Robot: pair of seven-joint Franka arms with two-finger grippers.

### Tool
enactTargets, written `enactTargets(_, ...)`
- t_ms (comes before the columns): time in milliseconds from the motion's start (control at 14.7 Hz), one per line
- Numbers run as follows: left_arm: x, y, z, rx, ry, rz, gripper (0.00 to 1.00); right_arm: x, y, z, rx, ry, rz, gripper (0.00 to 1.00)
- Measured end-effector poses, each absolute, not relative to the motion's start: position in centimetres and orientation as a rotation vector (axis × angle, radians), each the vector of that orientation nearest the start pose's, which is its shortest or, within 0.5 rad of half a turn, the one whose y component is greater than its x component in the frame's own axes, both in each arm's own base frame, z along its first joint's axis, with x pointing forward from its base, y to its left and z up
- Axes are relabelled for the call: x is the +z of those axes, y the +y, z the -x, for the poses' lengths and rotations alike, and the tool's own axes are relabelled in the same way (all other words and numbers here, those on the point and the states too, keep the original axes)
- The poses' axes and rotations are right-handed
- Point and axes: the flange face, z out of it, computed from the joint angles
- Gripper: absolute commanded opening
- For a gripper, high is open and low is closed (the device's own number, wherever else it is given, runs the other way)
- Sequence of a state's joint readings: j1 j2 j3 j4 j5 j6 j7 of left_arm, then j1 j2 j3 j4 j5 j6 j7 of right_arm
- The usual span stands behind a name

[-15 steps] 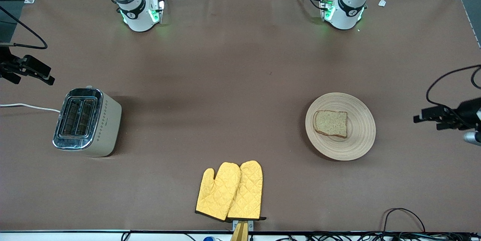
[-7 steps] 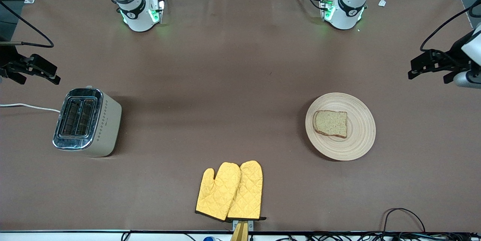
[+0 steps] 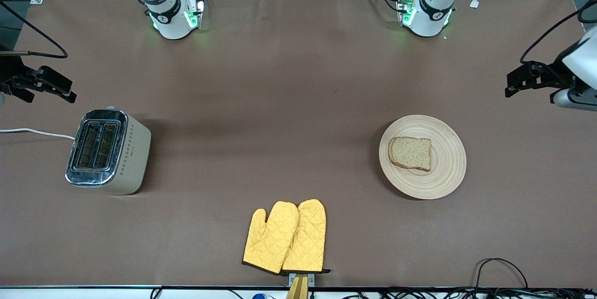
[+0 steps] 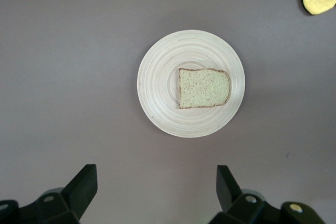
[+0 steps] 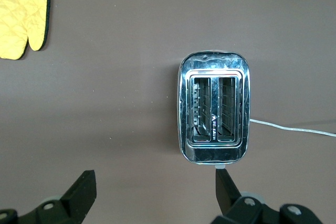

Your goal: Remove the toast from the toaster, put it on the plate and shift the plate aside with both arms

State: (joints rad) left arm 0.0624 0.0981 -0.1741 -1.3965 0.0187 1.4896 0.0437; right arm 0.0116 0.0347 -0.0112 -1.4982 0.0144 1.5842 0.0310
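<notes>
The toast (image 3: 410, 153) lies flat on the round wooden plate (image 3: 445, 175) toward the left arm's end of the table; both also show in the left wrist view, toast (image 4: 203, 88) on plate (image 4: 157, 85). My left gripper (image 3: 524, 79) is open and empty, high over bare table at that end, apart from the plate; its fingers spread wide in its wrist view (image 4: 156, 187). My right gripper (image 3: 46, 86) is open and empty, up in the air by the toaster (image 3: 107, 151), fingers wide in its wrist view (image 5: 155, 190).
The toaster (image 5: 214, 113) stands with both slots empty and a white cord (image 3: 32, 132) running off the table edge. A pair of yellow oven mitts (image 3: 285, 237) lies near the table's front edge. Cables (image 3: 499, 266) trail along that edge.
My left gripper rose and moved toward the robots' side, away from the plate's level. My right gripper shifted slightly toward the table's middle. Toast and plate have not moved.
</notes>
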Motion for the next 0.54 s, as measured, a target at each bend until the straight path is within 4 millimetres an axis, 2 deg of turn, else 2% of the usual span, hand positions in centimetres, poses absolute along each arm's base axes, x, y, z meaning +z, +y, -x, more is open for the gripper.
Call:
enactTargets(204, 65.8, -5.2, -56.5, -0.054, 0.205, 3.135, 1.0, 64.0, 0.3, -56.7, -0.073, 0.044, 3.126, 1.0)
enactTargets(544, 64.9, -5.0, -54.7, -0.097, 0.185, 3.128, 1.0, 64.0, 1.4, -56.7, -0.072, 0.013, 3.125, 1.0)
